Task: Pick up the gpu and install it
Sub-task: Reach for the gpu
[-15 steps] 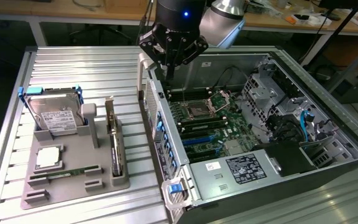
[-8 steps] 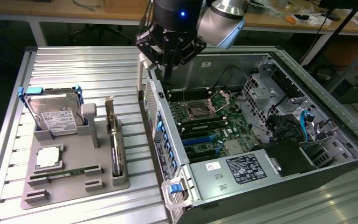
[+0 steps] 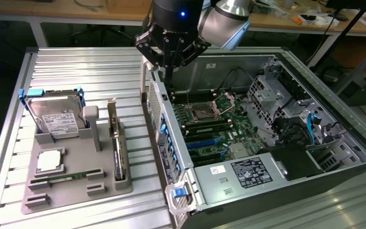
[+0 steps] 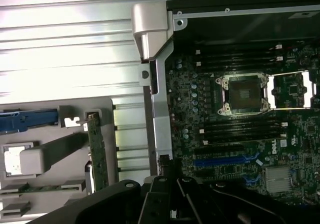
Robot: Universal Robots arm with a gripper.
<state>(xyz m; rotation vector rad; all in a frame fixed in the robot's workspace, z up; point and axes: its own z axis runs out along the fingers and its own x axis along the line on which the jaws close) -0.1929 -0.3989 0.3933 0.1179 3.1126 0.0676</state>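
Note:
The gpu (image 3: 115, 143), a dark green card with a pale metal bracket, stands on edge in a slot of the grey holder (image 3: 75, 191) to the exterior view's left of the open computer case (image 3: 170, 138). In the wrist view the gpu (image 4: 97, 154) shows edge-on beside the case's rear wall. My gripper (image 3: 168, 71) hangs above the far end of that rear wall, fingers together and holding nothing. It is well apart from the gpu. In the wrist view the gripper (image 4: 167, 176) points down at the wall's edge, near the motherboard's blue slot (image 4: 225, 160).
The holder also carries a hard drive (image 3: 55, 117), a silver square part (image 3: 49, 161) and a memory stick (image 3: 65, 178). Inside the case lie the motherboard (image 3: 215, 124), its CPU socket (image 4: 243, 94), cables and a power supply (image 3: 249, 171). All rests on a ribbed metal table (image 3: 87, 71).

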